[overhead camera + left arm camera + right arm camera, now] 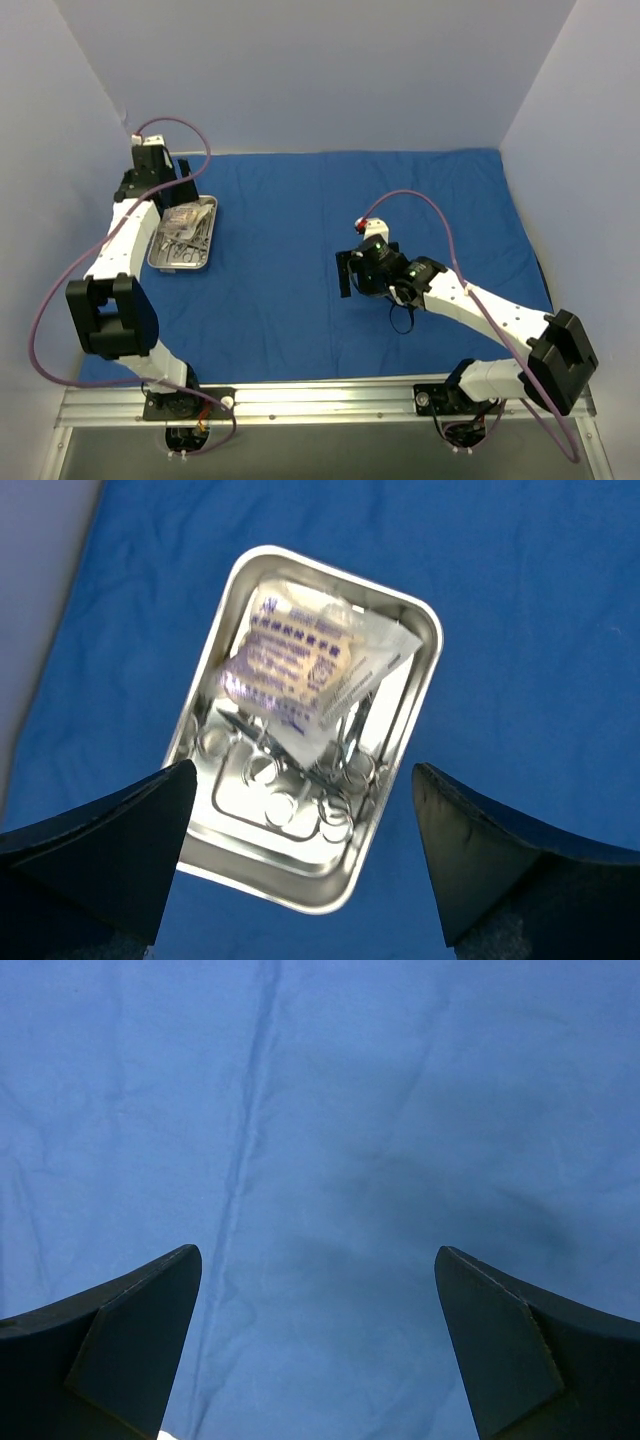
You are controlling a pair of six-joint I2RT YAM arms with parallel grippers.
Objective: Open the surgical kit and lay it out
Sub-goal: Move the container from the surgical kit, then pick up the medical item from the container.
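The surgical kit's royal-blue cloth (300, 220) lies spread flat over the table. Its small steel tray (213, 215) sits on the cloth at the far left. In the left wrist view the tray (262, 880) holds a white printed packet (300, 665) lying over silver ring-handled clamps (345, 770). My left gripper (302, 772) hangs open above the tray with nothing between its fingers; from above it (172, 188) shows at the tray's far end. My right gripper (350, 262) stands open over bare creased cloth (320, 1110) at mid-table, empty (318, 1252).
Grey walls (60, 150) close in the left, back and right sides. A metal rail (330, 398) carrying both arm bases runs along the near edge. A pink cable (440, 215) loops above the right arm.
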